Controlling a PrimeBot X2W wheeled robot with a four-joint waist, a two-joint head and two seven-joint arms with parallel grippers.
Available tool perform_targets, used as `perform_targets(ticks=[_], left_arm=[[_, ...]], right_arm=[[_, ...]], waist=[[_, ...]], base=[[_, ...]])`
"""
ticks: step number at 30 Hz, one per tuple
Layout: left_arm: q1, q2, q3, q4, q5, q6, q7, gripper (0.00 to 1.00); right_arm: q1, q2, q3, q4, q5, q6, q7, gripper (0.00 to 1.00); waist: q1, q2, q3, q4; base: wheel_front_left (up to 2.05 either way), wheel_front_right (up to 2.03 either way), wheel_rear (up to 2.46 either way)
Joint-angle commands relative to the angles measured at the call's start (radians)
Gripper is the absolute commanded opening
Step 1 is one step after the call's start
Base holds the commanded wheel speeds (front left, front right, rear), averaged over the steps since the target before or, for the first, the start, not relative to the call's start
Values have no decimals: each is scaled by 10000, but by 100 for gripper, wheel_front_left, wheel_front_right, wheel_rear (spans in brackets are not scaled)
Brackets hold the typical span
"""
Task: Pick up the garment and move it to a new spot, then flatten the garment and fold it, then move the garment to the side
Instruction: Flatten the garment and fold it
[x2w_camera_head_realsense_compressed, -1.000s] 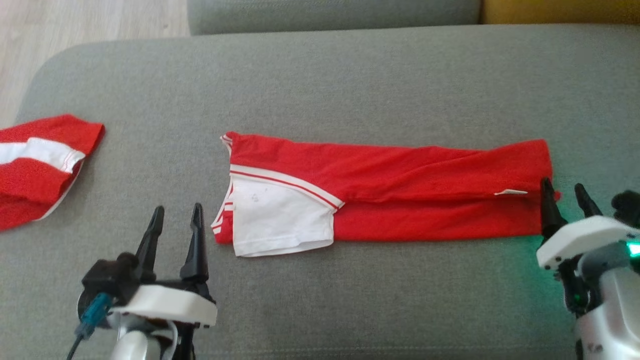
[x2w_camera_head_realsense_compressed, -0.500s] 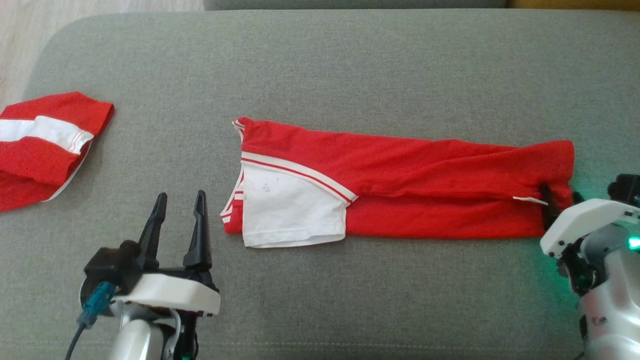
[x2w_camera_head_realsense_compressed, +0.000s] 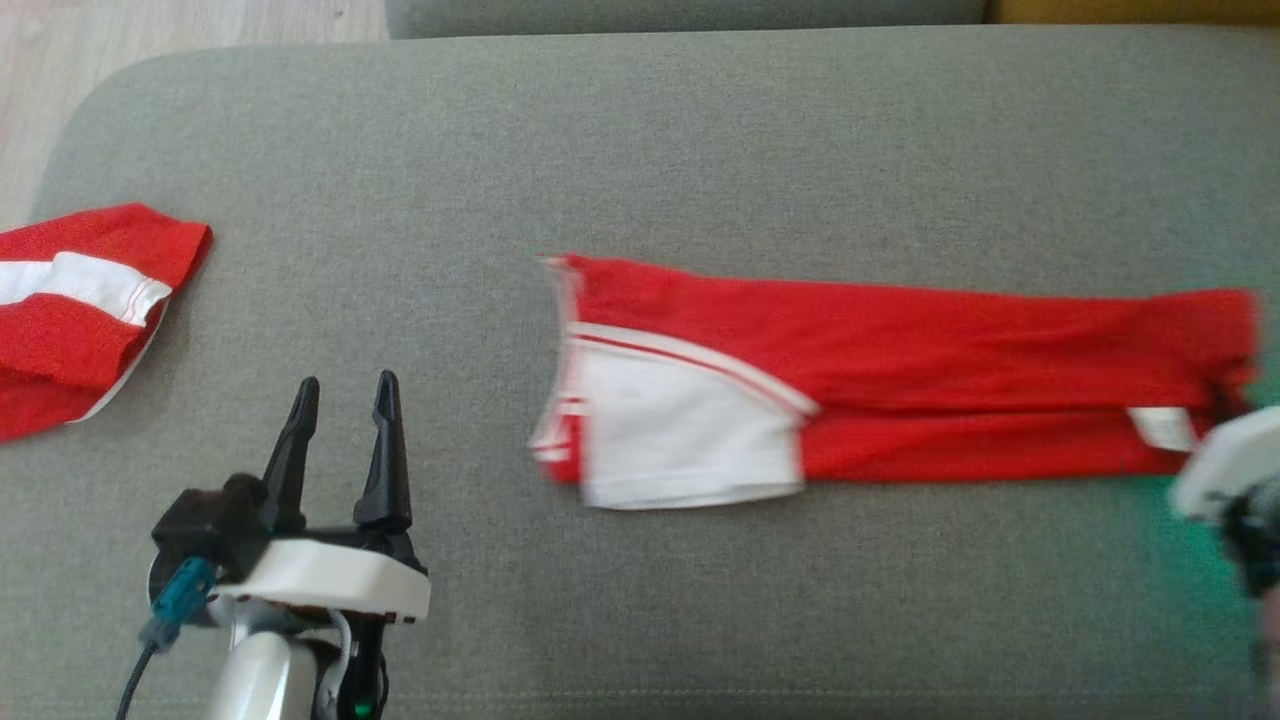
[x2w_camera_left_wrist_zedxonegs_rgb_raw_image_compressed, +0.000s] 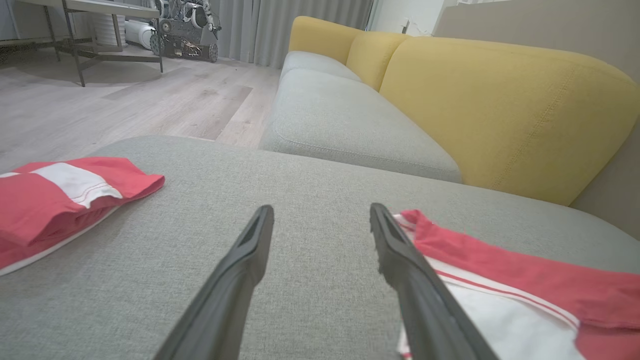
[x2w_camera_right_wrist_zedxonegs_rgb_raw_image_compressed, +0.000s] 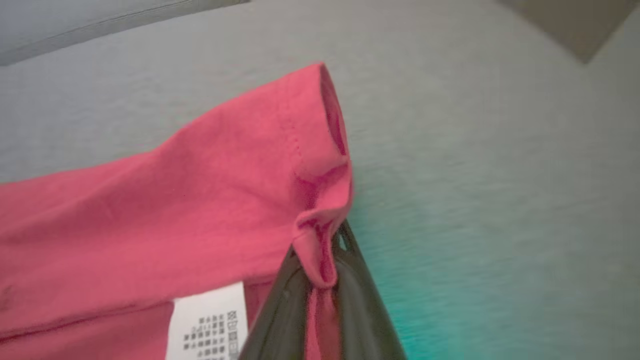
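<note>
Right wrist view had the right jaws pressed together on a pinched fold of red cloth at the middle of the garment's short end edge, with the fabric bunched between the two dark fingers (x2w_camera_right_wrist_zedxonegs_rgb_raw_image_compressed: 280, 310). Just beside them a white care label (x2w_camera_right_wrist_zedxonegs_rgb_raw_image_compressed: 207, 325) with small print lay on the red cloth. Teal light tinted the grey sofa cushion (x2w_camera_right_wrist_zedxonegs_rgb_raw_image_compressed: 475, 125) next to the fingers.

From the head view, blurred at that moment, the garment lay across the middle of the cushion as a long, narrow folded strip. Its gripped end was at the right edge of the picture and a white sleeve panel (x2w_camera_head_realsense_compressed: 680, 430) was at the other end.

The left jaws stood apart with nothing between them, their fingers (x2w_camera_head_realsense_compressed: 383, 450) over bare cushion to the left of the sleeve end and clear of it. A second red-and-white garment (x2w_camera_head_realsense_compressed: 80, 300) lay well apart at the cushion's far left edge. In the left wrist view a yellow backrest (x2w_camera_left_wrist_zedxonegs_rgb_raw_image_compressed: 500, 110) and a wooden floor (x2w_camera_left_wrist_zedxonegs_rgb_raw_image_compressed: 125, 100) lay beyond the cushion.
</note>
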Motion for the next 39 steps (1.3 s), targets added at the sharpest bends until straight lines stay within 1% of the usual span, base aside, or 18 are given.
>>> perform_targets(ticks=[1,3,4,5,7,10,12,16,18,20,21,22,26,28,30,34,39], left_arm=[[-369,9,232,-300,-74,61,-122,100],[-369,9,198,-275,-93,74,-122,100],[-368,9,186,-258,-108,76,-122,100],[-365,9,177,-242,-123,77,-122,100],[-337,9,190,-222,-161,85,-122,100],[-247,9,212,-207,-224,108,-122,100],[-175,9,210,-193,-286,122,-122,100],[-58,9,145,-145,-434,172,-122,100],[-28,9,106,-135,-509,204,-122,100],[6,9,76,-128,-564,242,-122,100],[20,9,54,-127,-584,260,-122,100],[20,9,54,-127,-584,260,-122,100],[44,9,-75,-118,-636,303,-122,100],[52,9,-85,-130,-685,319,-122,100],[49,9,-100,-136,-715,318,-122,100],[2,9,-145,-99,-740,320,-122,100],[-70,9,-254,-31,-782,313,-122,100]], right_arm=[[-504,-706,-441,-110,-637,-9,-352,0],[-649,-1026,-1062,-17,-1601,-9,-648,0],[-725,-1057,-1367,1,-2008,-9,-740,0],[-821,-964,-1622,13,-2266,-9,-790,0],[-1012,-572,-1835,-22,-2491,-9,-818,0],[-1196,99,-1487,-234,-2462,-9,-715,0],[-1275,617,-1059,-444,-2033,-9,-520,0],[-1190,1517,251,-1208,-1051,-9,37,0],[-1049,1829,994,-1712,-259,-9,400,0],[-850,2002,1702,-2270,468,-9,740,0],[-737,2051,2060,-2557,816,-9,893,0],[-737,2051,2060,-2557,816,-9,893,0],[-184,2106,3638,-3599,2416,-9,1324,0],[43,2109,4318,-3926,3044,-9,1324,0],[173,2110,4894,-4091,3401,-9,1174,0],[292,2112,5730,-3893,3902,-9,751,0],[100,2113,6446,-3074,4427,-9,129,0]], waist=[[0,0,-25,-7],[0,0,-65,-6],[0,0,-98,-2],[0,0,-137,3],[0,0,-255,-10],[0,0,-447,-63],[0,0,-621,-111],[0,0,-908,-180],[0,0,-1025,-199],[0,0,-1108,-207],[0,0,-1131,-205],[0,0,-1131,-205],[0,0,-1178,-139],[0,0,-1158,-112],[0,0,-1103,-63],[0,0,-968,65],[0,0,-814,254]], base=[[0,0,0],[0,0,0],[0,0,0],[0,0,0],[0,0,0],[0,0,0],[0,0,0],[0,0,0],[0,0,0],[0,0,0],[0,0,0],[0,0,0],[0,0,0],[0,0,0],[0,0,0],[0,0,0],[0,0,0]])
